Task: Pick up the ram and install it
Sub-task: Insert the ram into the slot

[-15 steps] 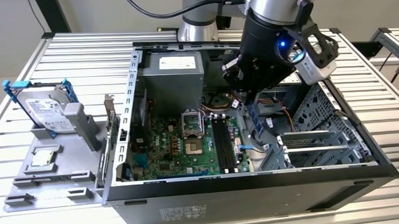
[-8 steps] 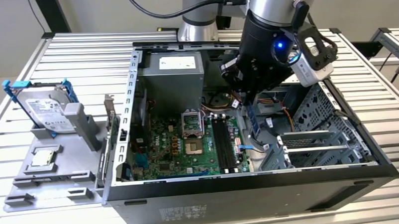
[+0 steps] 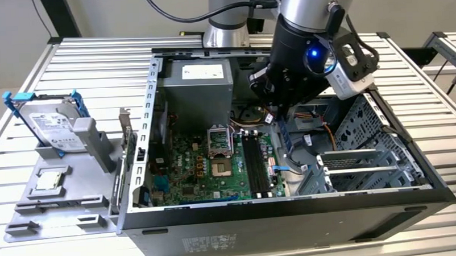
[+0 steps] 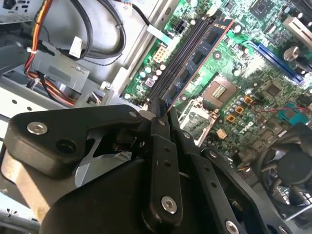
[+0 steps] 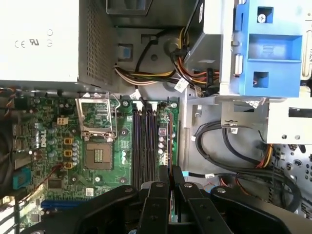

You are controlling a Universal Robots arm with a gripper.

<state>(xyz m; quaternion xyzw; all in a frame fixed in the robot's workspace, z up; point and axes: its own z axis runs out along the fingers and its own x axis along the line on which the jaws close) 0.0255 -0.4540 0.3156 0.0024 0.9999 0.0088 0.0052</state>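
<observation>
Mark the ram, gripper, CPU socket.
ram (image 4: 197,56), second wrist view, mid board face
gripper (image 4: 165,109), second wrist view, between the fingertips
CPU socket (image 5: 99,156), first wrist view, centre contact pad

Exterior view: high, angled down over worktop (image 3: 407,53) into PC case (image 3: 292,217), mid-range. Both wrist views: v. close above motherboard (image 5: 122,163) (image 4: 234,73), jaws in foreground; first wrist view straight down, second wrist view oblique. All 3 share mem. slots (image 3: 253,161) (image 4: 183,58) (image 5: 141,141).
</observation>
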